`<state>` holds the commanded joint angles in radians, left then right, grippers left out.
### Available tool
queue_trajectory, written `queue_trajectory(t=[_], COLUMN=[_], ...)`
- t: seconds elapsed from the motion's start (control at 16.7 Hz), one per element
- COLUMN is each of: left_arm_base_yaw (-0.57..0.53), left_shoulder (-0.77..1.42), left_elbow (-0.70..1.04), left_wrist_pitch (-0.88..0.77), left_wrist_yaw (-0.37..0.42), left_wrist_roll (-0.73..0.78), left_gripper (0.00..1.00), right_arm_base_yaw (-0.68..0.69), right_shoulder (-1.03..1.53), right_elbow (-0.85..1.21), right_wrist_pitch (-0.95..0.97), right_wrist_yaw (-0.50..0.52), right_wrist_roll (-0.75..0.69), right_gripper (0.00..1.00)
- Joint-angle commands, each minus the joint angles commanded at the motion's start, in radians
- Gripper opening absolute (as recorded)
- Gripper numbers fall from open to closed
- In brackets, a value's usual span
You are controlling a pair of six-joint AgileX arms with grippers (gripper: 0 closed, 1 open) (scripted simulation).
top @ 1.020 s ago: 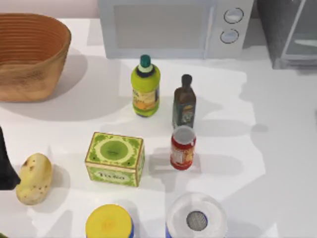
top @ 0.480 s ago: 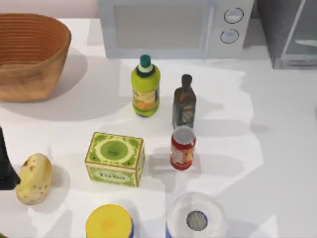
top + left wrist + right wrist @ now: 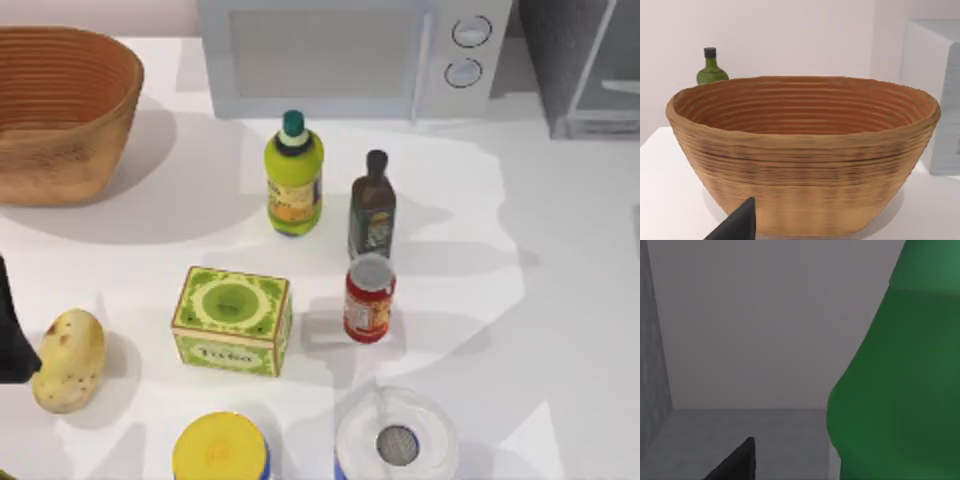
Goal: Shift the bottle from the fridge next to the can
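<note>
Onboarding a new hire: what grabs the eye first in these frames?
The green bottle looms close in the right wrist view, against the fridge's grey inner walls. From above, the red can stands mid-table just in front of a dark brown bottle, with a big woven basket at far left.

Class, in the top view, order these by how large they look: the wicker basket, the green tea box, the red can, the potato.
1. wicker basket
2. green tea box
3. potato
4. red can

The potato and can look close, so that order is unsure.
</note>
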<state>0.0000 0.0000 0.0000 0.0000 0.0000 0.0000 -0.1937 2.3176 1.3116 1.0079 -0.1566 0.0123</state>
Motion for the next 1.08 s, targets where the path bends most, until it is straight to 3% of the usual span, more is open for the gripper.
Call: queue_trajectory(t=[0.12,0.9,1.08], left_arm_base_yaw=[0.0,0.0,0.0], left_shoulder=[0.0,0.0,0.0], left_elbow=[0.0,0.0,0.0], left_wrist_pitch=[0.0,0.0,0.0], left_wrist_yaw=[0.0,0.0,0.0], left_wrist_roll=[0.0,0.0,0.0], left_gripper=[1.0,1.0,1.0], right_arm_base_yaw=[0.0,0.0,0.0], right_shoulder=[0.0,0.0,0.0], right_elbow=[0.0,0.0,0.0], right_wrist_pitch=[0.0,0.0,0.0], right_wrist_yaw=[0.0,0.0,0.0], right_wrist_roll=[0.0,0.0,0.0], right_gripper=[1.0,0.02,0.0])
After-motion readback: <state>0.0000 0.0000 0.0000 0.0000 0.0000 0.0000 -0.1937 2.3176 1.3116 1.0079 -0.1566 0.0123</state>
